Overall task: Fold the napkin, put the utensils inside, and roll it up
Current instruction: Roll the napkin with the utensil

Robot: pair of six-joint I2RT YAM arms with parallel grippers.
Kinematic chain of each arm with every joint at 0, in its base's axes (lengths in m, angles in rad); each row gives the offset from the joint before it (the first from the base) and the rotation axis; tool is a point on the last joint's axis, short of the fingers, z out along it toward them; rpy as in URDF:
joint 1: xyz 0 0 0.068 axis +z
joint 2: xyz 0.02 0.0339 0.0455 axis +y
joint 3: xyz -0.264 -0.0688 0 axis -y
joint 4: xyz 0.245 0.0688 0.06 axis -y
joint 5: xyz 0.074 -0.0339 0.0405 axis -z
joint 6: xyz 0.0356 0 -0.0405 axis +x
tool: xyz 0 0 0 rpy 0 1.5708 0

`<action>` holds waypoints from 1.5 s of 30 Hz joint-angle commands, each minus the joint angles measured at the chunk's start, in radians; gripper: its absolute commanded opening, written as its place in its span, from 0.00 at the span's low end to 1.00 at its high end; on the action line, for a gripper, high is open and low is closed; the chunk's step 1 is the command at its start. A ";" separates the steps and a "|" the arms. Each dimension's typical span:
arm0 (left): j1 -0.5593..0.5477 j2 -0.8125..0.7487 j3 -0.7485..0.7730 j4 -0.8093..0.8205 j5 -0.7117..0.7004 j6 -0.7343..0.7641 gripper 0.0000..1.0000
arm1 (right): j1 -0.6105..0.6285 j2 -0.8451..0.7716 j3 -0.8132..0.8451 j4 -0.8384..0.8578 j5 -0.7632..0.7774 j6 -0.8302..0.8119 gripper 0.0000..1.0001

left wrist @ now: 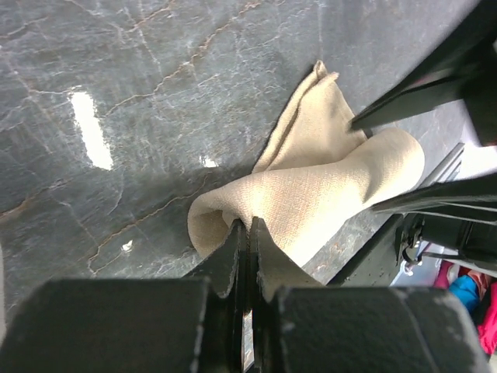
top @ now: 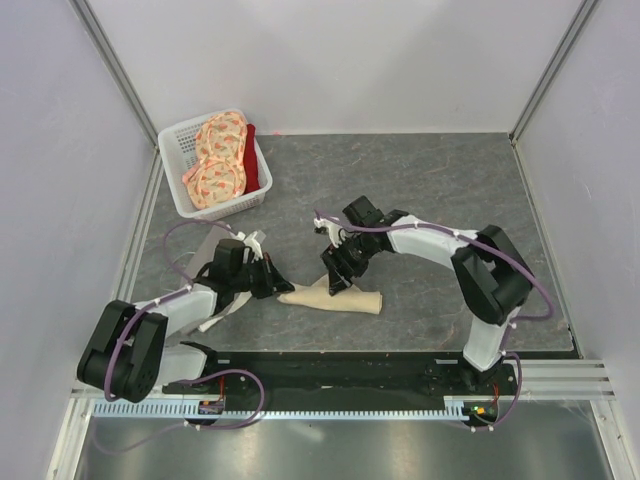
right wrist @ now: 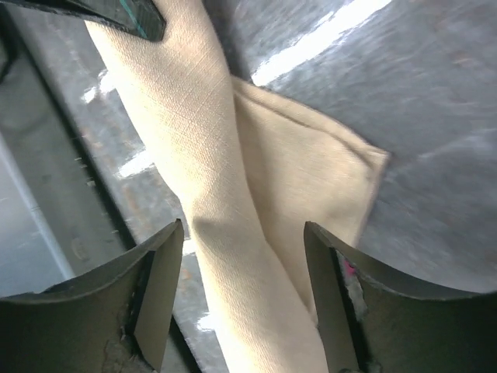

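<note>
The beige napkin (top: 335, 297) lies on the dark stone table as a loosely rolled, folded strip. My left gripper (top: 272, 283) is shut on its left end; in the left wrist view the jaws (left wrist: 248, 225) pinch a fold of the napkin (left wrist: 318, 190). My right gripper (top: 335, 275) is open, just above the napkin's middle. In the right wrist view the fingers (right wrist: 241, 227) straddle the rolled napkin (right wrist: 225, 179) without touching it. The fork is hidden in every view.
A white basket (top: 172, 140) at the back left holds orange floral cloths (top: 220, 155) and a red one (top: 253, 160). Something whitish (top: 222, 312) shows under my left arm. The black rail (top: 330, 372) runs along the near edge.
</note>
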 commanded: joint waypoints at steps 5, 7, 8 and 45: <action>-0.002 0.054 0.088 -0.105 -0.039 -0.023 0.02 | 0.167 -0.185 -0.108 0.168 0.357 -0.101 0.77; -0.002 0.065 0.103 -0.125 -0.044 -0.025 0.02 | 0.228 -0.181 -0.115 0.178 0.447 -0.121 0.79; -0.003 0.069 0.106 -0.127 -0.045 -0.028 0.02 | 0.247 -0.174 -0.115 0.179 0.483 -0.125 0.80; -0.003 -0.092 0.133 -0.265 -0.157 0.063 0.60 | 0.110 0.106 0.026 -0.008 -0.049 -0.013 0.37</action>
